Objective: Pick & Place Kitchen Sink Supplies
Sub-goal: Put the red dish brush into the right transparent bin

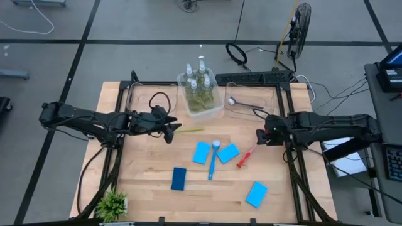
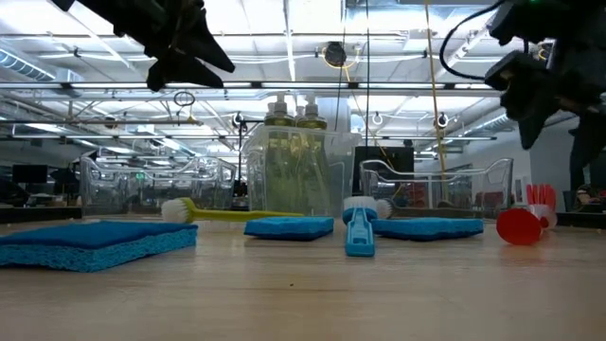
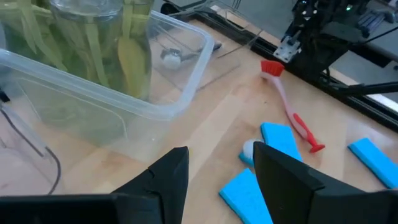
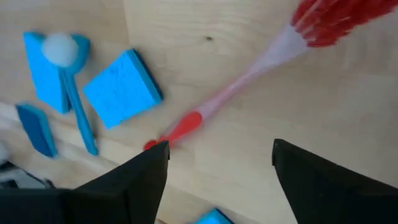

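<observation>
While the four bottles stand sorted in a clear bin, the right gripper hangs open over the red brush on the worktop, apparently lining up a grasp; the left gripper, part open and empty, waits near the green brush.

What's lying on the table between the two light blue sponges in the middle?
The blue brush lies between the two blue sponges, its white head at the far end. The high view shows it best.
</observation>
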You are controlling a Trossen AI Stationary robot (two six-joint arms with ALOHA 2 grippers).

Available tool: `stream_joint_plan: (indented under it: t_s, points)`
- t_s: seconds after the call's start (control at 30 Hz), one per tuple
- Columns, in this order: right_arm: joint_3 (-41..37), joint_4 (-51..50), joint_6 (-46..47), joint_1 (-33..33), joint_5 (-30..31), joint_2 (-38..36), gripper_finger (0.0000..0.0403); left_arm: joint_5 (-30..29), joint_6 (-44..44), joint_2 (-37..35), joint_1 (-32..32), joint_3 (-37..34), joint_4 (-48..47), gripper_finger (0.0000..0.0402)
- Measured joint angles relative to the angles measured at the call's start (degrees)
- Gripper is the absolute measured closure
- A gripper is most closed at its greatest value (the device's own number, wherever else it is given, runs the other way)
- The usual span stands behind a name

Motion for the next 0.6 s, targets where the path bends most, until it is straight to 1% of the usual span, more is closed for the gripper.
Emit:
stream_joint_plan:
  t_s: [0.07, 0.17, 0.23, 0.37, 0.47, 0.53, 0.6]
  points:
    - [-2.52, 5.09, 2.41, 0.19, 1.29, 0.01, 0.0126, -0.24, 0.06, 0.0, 0.0, 0.0, -0.64, 0.022]
    - [-6.38, 13.02, 6.24, 0.77, 4.83, 0.0, 0.013, -0.24, 0.34, 0.0, 0.0, 0.0, -1.61, 0.0219]
    - [-8.71, 16.38, 8.68, 1.23, 6.2, 0.02, 0.0134, -0.26, 0.43, 0.0, 0.0, 0.02, -2.21, 0.0219]
    - [-12.08, 18.0, 12.18, 2.85, 4.55, 0.02, 0.0142, -0.24, 0.52, 0.0, 0.0, 0.02, -2.57, 0.022]
    - [-12.46, 18.3, 14.09, 4.75, 3.35, 0.01, 0.0144, -0.24, 0.67, 0.0, 0.0, 0.02, -2.68, 0.022]
    - [-12.46, 18.35, 15.23, 5.83, 4.72, 0.02, 0.0144, -0.24, 0.69, 0.0, 0.0, 0.04, -2.81, 0.0219]
    - [-12.46, 17.76, 16.33, 6.57, 7.64, 0.0, 0.0144, -0.24, 0.72, 0.0, 0.0, 0.04, -3.27, 0.022]
